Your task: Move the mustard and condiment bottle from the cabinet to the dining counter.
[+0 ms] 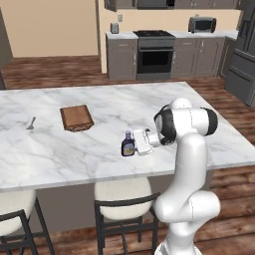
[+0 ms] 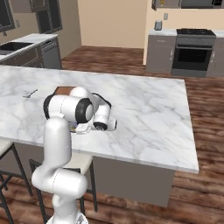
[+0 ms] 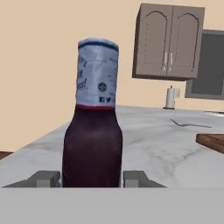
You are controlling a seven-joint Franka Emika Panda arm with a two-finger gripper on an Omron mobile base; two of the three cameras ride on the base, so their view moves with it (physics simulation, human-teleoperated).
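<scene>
The condiment bottle (image 1: 128, 145), dark purple-brown with a pale cap, stands upright near the front edge of the dining counter (image 1: 149, 102). My gripper (image 1: 135, 143) reaches in from the right and is shut on its lower body. In the hand view the condiment bottle (image 3: 92, 131) rises close up between the two fingertips (image 3: 46, 178), which press its sides, with the marble dining counter (image 3: 148, 140) behind it. Whether its base rests on the slab or hangs just above, I cannot tell. From the right base view my own arm hides the bottle over the dining counter (image 2: 144, 109). The mustard is out of view.
A brown wooden board (image 1: 76, 118) and a small utensil (image 1: 31, 123) lie on the slab to the left. Two stools (image 1: 122, 199) stand under the front edge. A stove (image 1: 154, 50) and microwave (image 1: 201, 24) line the far wall. A two-door wall cupboard (image 3: 168, 41) hangs beyond.
</scene>
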